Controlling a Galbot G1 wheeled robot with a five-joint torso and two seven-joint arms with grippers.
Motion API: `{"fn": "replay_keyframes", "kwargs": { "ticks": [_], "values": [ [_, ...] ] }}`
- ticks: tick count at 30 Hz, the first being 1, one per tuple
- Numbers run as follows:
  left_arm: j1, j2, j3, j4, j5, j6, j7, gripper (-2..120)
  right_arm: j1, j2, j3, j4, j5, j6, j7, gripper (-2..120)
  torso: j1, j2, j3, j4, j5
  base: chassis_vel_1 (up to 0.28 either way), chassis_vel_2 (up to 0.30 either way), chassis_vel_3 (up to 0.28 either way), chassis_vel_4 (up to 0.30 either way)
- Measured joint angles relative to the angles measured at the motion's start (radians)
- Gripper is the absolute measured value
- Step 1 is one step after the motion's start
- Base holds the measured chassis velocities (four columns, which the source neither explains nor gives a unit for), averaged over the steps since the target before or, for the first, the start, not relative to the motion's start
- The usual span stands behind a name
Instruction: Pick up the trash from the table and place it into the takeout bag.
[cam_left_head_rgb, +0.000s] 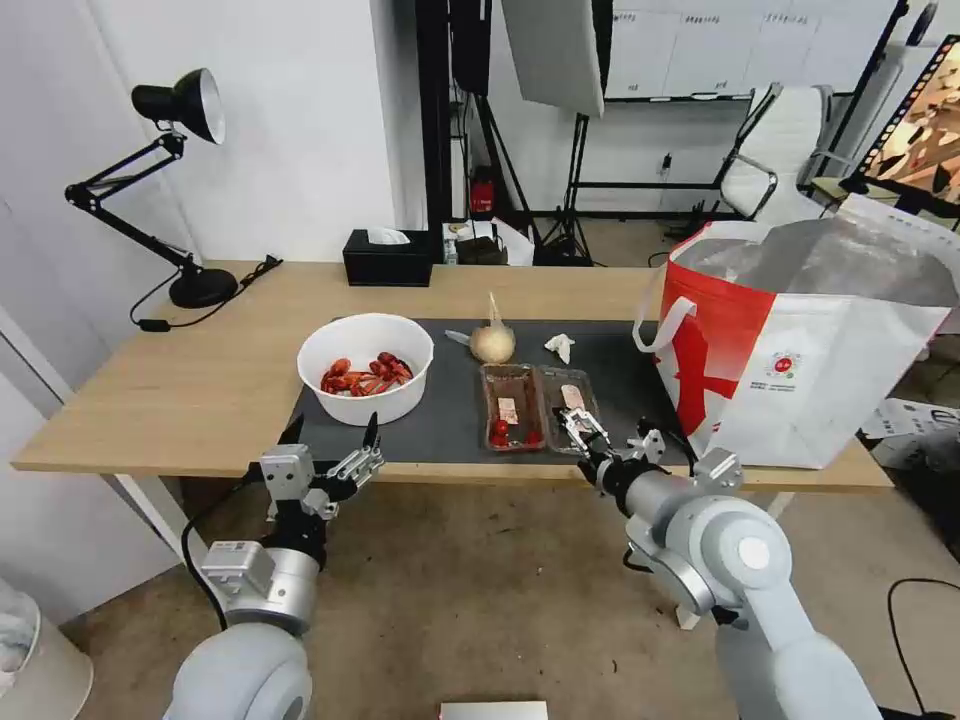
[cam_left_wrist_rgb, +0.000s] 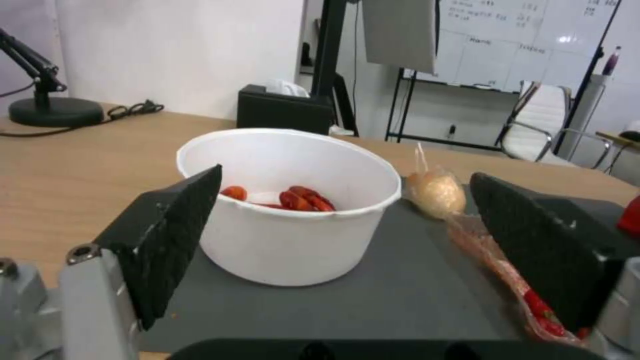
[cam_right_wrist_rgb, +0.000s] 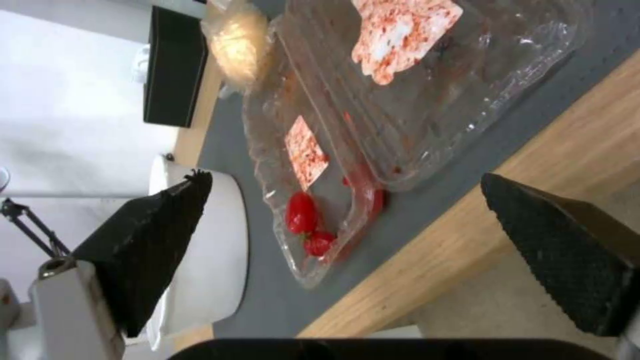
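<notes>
Bowl: white round bowl (cam_left_head_rgb: 366, 367) with red shells inside, on the left part of the mat (cam_left_head_rgb: 440, 420), upright.
Tray: clear hinged tray (cam_left_head_rgb: 538, 406) lying opened flat on the mat, right of the bowl, near the front table edge; red scraps and stained paper in both halves.
Bundle: tan twisted bundle (cam_left_head_rgb: 492, 341) just behind the tray, its twisted tip pointing up.
Tissue: crumpled white tissue (cam_left_head_rgb: 560, 346) on the mat, right of the bundle, apart from it.
Bag: red-and-white bag (cam_left_head_rgb: 790, 350) standing open on the right end of the table (cam_left_head_rgb: 180, 380), foil lining showing, one white strap hanging toward the tray.
Left gripper: left gripper (cam_left_head_rgb: 333, 440) at the front edge just before the bowl, fingers spread wide, nothing between them; in the wrist view the bowl sits between the two pads.
Right gripper: right gripper (cam_left_head_rgb: 610, 440) at the front edge by the tray's near right corner, fingers parted, holding nothing.
Around: black tissue box (cam_left_head_rgb: 388, 257) at the back edge, desk lamp (cam_left_head_rgb: 170, 180) at the back left with its cord on the wood; an office chair (cam_left_head_rgb: 775, 160) beyond the table.
</notes>
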Motion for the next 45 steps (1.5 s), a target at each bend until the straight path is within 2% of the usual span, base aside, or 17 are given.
{"fn": "replay_keyframes", "kwargs": {
  "ticks": [11, 28, 31, 33, 37, 39, 40, 41, 44, 45],
  "values": [
    [0.008, -0.001, -0.002, 0.015, -0.002, -0.021, 0.001, 100, 0.041, 0.02, -0.003, -0.064, 0.006, 0.0, -0.002, 100, 0.0, 0.0, 0.0, 0.0, 0.0, 0.0, 0.0, 0.0, 0.0],
    [0.017, -0.007, -0.003, 0.02, 0.002, -0.029, 0.002, 100, 0.068, 0.038, -0.002, -0.097, 0.008, 0.004, 0.018, 100, 0.0, 0.0, 0.0, 0.0, -0.0002, 0.0, 0.0, 0.0, 0.0],
    [0.017, -0.007, -0.003, 0.019, 0.003, -0.031, 0.002, 100, 0.068, 0.042, -0.005, -0.101, -0.015, 0.019, -0.018, 100, 0.0, 0.0, 0.0, 0.0, 0.0001, 0.0, 0.0, 0.0, 0.0],
    [0.019, -0.008, -0.003, 0.02, 0.003, -0.032, 0.002, 100, 0.067, 0.044, -0.013, -0.103, -0.079, 0.044, -0.091, 100, 0.0, 0.0, 0.0, 0.0, 0.0001, 0.0, 0.0, 0.0, 0.0],
    [0.02, -0.008, -0.003, 0.021, 0.004, -0.035, 0.002, 100, 0.067, 0.044, -0.016, -0.103, -0.1, 0.052, -0.122, 100, 0.0, 0.0, 0.0, 0.0, 0.0001, 0.0, 0.0, 0.0, 0.0],
    [0.024, -0.01, -0.003, 0.026, 0.009, -0.049, 0.003, 100, 0.075, 0.034, -0.031, -0.097, -0.16, 0.064, -0.254, 100, 0.0, 0.0, 0.0, 0.0, 0.0, 0.0, 0.0, 0.0, 0.0],
    [0.024, -0.01, -0.003, 0.026, 0.009, -0.049, 0.003, 100, 0.075, 0.034, -0.031, -0.097, -0.16, 0.064, -0.254, 100, 0.0, 0.0, 0.0, 0.0, 0.0, 0.0, 0.0, 0.0, 0.0],
    [0.026, -0.011, -0.003, 0.029, 0.011, -0.054, 0.003, 100, 0.091, 0.025, -0.042, -0.1, -0.173, 0.046, -0.296, 100, 0.0, 0.0, 0.0, -0.0001, 0.0, 0.0, 0.0, 0.0, 0.0],
    [0.029, -0.014, -0.003, 0.032, 0.015, -0.059, 0.003, 100, 0.117, 0.01, -0.06, -0.11, -0.177, 0.005, -0.335, 100, 0.0, 0.0, 0.0, 0.0, 0.0, 0.0, 0.0, 0.0, 0.0],
    [0.03, -0.015, -0.003, 0.033, 0.017, -0.061, 0.003, 100, 0.141, 0.0, -0.072, -0.116, -0.16, -0.055, -0.338, 100, 0.0, 0.0, 0.0, -0.0001, -0.0002, 0.0, 0.0, 0.0, 0.0]
  ]
}}
